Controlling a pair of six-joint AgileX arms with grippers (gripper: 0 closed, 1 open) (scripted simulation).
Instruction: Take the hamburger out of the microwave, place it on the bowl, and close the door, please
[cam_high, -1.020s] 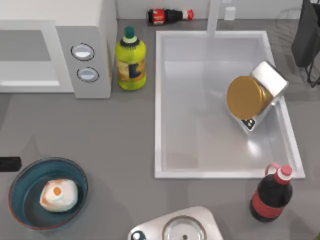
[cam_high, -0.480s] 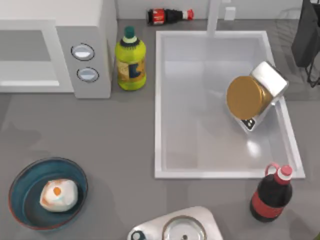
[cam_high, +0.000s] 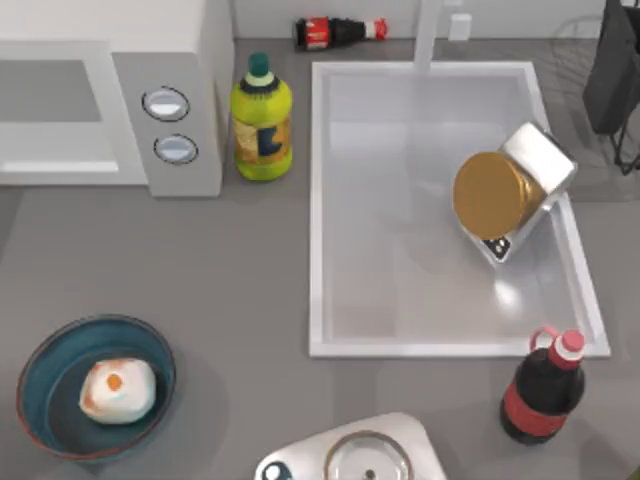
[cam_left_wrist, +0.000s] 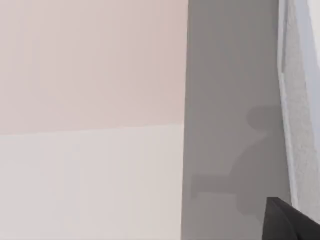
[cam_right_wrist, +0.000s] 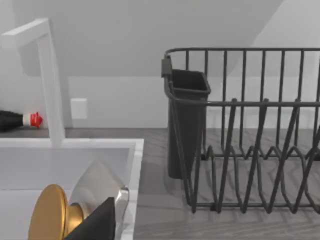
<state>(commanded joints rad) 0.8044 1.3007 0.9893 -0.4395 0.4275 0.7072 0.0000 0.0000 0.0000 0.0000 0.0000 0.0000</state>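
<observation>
The dark tip of the left gripper, at the 9 o'clock edge of the top view 1 second ago, has pulled out of that view. The left wrist view shows a sliver of the left gripper (cam_left_wrist: 292, 222) over grey table beside a pale wall; I cannot tell whether it is open or closed.

The hamburger (cam_high: 118, 390) lies inside the bowl (cam_high: 35, 365) at 8 o'clock on the table, resting slightly toward the bowl's right side. So the placing looks done. The microwave (cam_high: 175, 60) stands at 10 o'clock, its 2 knobs (cam_high: 166, 103) facing the table. Its front reads as an open cavity, though I cannot be sure, so closing the door is probably what remains.

To close it well, the left arm should come at the door from its outer face, push near the free edge and follow the swing evenly until it seats. It should stay clear of the bowl and the yellow-green bottle (cam_high: 261, 125) just beside the microwave.

The right gripper (cam_right_wrist: 95, 225) is parked at 2 o'clock near the dish rack (cam_right_wrist: 250, 125); its state I cannot tell.
</observation>
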